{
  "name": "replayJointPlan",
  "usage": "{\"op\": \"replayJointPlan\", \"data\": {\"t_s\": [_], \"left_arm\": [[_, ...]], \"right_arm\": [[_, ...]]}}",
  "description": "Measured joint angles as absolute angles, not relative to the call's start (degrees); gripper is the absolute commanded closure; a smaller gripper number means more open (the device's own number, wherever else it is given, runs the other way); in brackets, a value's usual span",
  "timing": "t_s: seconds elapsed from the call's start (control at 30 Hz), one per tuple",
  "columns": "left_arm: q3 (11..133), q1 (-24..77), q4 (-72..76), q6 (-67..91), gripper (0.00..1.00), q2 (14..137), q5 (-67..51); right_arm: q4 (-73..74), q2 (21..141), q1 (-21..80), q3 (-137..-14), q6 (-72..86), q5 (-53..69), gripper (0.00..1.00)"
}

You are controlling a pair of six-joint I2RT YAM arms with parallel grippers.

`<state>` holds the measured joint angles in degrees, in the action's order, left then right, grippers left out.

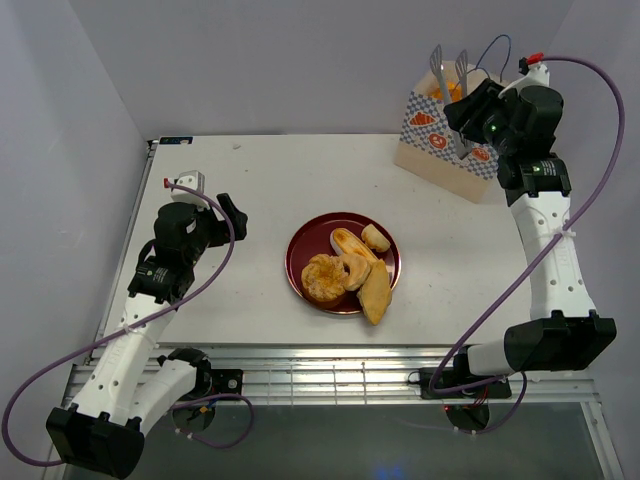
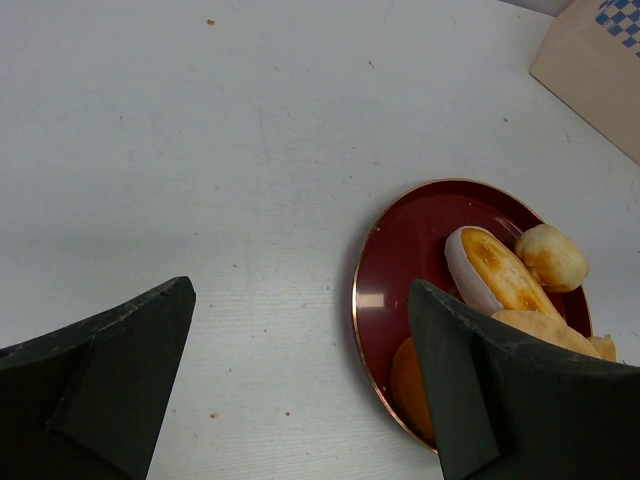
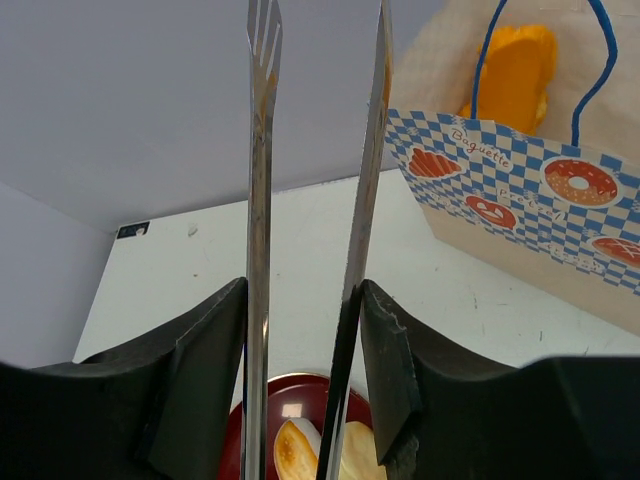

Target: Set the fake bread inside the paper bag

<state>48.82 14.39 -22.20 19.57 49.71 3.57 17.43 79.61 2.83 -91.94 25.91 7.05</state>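
Several pieces of fake bread lie on a dark red plate [image 1: 300, 262]: a round bun [image 1: 323, 277], an oval roll [image 1: 352, 243], a small bun [image 1: 376, 237] and a flat wedge [image 1: 376, 292]. The paper bag [image 1: 440, 140] stands at the back right, with an orange pastry [image 3: 510, 65] inside. My right gripper [image 1: 468, 112] is beside the bag and part open around metal tongs [image 3: 262, 150]. The tong tips are apart and empty. My left gripper [image 2: 300, 290] is open and empty over the table, left of the plate [image 2: 410, 240].
The table's left edge runs close to the left arm. Grey walls enclose the back and sides. The bag's blue cord handles [image 3: 590, 60] stand up above its mouth.
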Motion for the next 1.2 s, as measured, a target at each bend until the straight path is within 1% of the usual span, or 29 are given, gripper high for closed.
{"op": "replayJointPlan", "data": {"t_s": [0.17,0.33,0.53,0.67,0.7,0.77,0.8,0.83,0.87,0.93,1.0,1.07,1.13,1.2], "left_arm": [[48.8,14.4,-22.2,19.6,0.02,49.7,3.6],[48.8,14.4,-22.2,19.6,0.02,50.0,3.4],[48.8,14.4,-22.2,19.5,0.02,50.5,3.5],[48.8,14.4,-22.2,19.4,0.02,50.5,3.9],[48.8,14.4,-22.2,19.3,0.09,50.5,4.1],[48.8,14.4,-22.2,19.2,0.12,50.5,4.2],[48.8,14.4,-22.2,19.0,0.15,50.5,4.3],[48.8,14.4,-22.2,18.9,0.21,50.5,4.4],[48.8,14.4,-22.2,19.0,0.20,50.5,4.6],[48.8,14.4,-22.1,18.7,0.13,50.5,5.1],[48.8,14.4,-22.0,18.7,0.12,50.6,5.3],[48.8,14.4,-22.0,18.7,0.08,50.8,5.4],[48.8,14.4,-22.0,18.7,0.02,51.1,5.6],[48.8,14.4,-22.0,18.8,0.02,51.2,5.8]], "right_arm": [[17.4,79.6,2.6,-93.4,25.0,8.7,0.51],[18.1,77.7,2.5,-91.6,23.3,13.3,0.52],[17.9,67.8,3.2,-80.7,20.5,20.1,0.52],[18.1,62.1,6.5,-73.5,17.5,22.6,0.51],[18.0,60.8,7.9,-71.5,17.0,22.8,0.51],[18.0,57.8,11.9,-66.7,15.6,22.7,0.51],[18.2,56.9,13.4,-64.9,15.2,22.7,0.51],[18.3,55.7,15.5,-62.7,14.7,22.6,0.51],[18.7,54.6,17.6,-60.6,14.3,22.3,0.51],[20.0,52.7,21.3,-56.9,13.5,21.8,0.51],[22.1,51.0,25.0,-54.3,12.9,20.5,0.51],[24.5,49.3,28.6,-52.6,12.6,18.8,0.51],[26.5,47.2,31.3,-51.1,12.3,17.3,0.51],[27.9,44.7,33.0,-49.3,12.1,16.4,0.51]]}}
